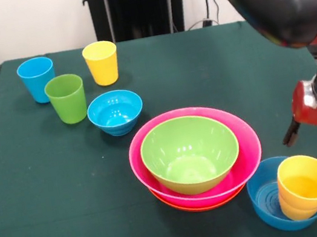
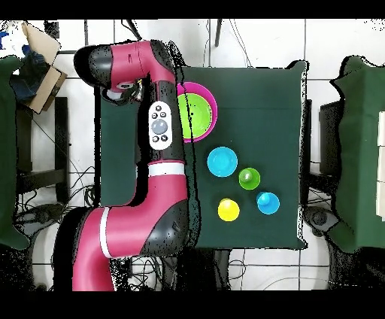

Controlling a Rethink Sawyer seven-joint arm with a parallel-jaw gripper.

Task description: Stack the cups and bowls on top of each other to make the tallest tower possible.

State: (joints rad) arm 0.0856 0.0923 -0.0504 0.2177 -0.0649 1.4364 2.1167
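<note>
Tool (image 1: 315,135) spread open, empty, above squat stepped-wall yellow-orange glossy plastic cup (image 1: 304,185) tilted inside small blue ribbed bowl (image 1: 270,200).

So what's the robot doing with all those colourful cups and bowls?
It's building a tower. The lime green bowl sits inside the pink bowl, which rests on an orange bowl. A squat yellow-orange cup lies tilted in a blue bowl. The gripper hovers open just above that cup, holding nothing. The light blue cup, green cup, yellow cup and another blue bowl stand apart.
</note>
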